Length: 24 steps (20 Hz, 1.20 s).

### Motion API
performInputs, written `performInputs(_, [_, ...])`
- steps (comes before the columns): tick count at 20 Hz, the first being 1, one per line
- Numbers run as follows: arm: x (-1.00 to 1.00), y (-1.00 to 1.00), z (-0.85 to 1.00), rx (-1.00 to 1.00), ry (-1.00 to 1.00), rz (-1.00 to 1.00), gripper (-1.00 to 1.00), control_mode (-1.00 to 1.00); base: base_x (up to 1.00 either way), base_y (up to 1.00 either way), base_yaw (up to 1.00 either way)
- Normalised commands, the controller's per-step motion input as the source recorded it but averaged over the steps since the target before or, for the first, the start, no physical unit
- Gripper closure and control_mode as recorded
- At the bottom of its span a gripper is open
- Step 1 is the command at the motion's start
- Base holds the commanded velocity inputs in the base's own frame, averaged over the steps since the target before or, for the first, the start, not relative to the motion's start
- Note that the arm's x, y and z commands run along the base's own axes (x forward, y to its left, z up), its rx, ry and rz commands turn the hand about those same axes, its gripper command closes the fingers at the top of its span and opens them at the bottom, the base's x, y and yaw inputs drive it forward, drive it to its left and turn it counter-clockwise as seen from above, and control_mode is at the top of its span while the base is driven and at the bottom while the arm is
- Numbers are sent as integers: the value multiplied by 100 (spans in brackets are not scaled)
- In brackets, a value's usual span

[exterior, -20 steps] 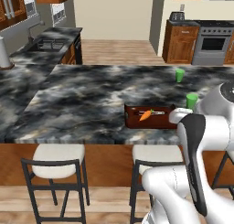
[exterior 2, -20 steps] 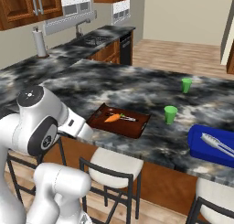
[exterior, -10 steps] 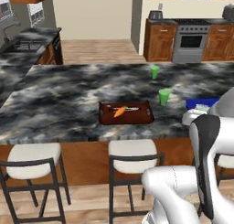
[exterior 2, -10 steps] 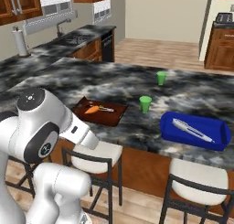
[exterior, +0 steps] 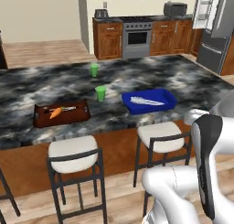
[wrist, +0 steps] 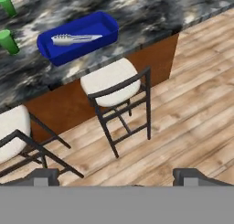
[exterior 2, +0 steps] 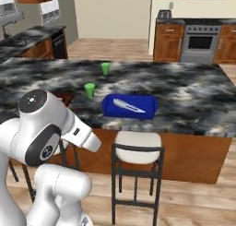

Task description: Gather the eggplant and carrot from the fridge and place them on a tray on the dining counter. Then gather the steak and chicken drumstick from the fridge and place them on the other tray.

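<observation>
The white arm [exterior: 205, 173] folds up at five o'clock in the left base view. The gripper [wrist: 116, 175] is spread wide, holding nothing, its fingertips [wrist: 43, 175] far apart.

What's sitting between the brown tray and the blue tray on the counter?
In the left base view, a green cup stands on the dining counter between the brown wooden tray and the blue tray.

Even, bright rendered light, soft blur throughout, faint shadows under stools [exterior 2: 136, 145]
</observation>
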Motion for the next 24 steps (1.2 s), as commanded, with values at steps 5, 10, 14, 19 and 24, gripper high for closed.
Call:
performInputs(5, [0,0,0,0,0,0,-100,100,-15,-85,-44])
performInputs(10, [0,0,0,0,0,0,-100,100,5,-70,-41])
performInputs(14, [0,0,0,0,0,0,-100,100,27,-67,-34])
performInputs(19, [0,0,0,0,0,0,-100,100,49,-64,-23])
performInputs(24, [0,0,0,0,0,0,-100,100,72,-63,-14])
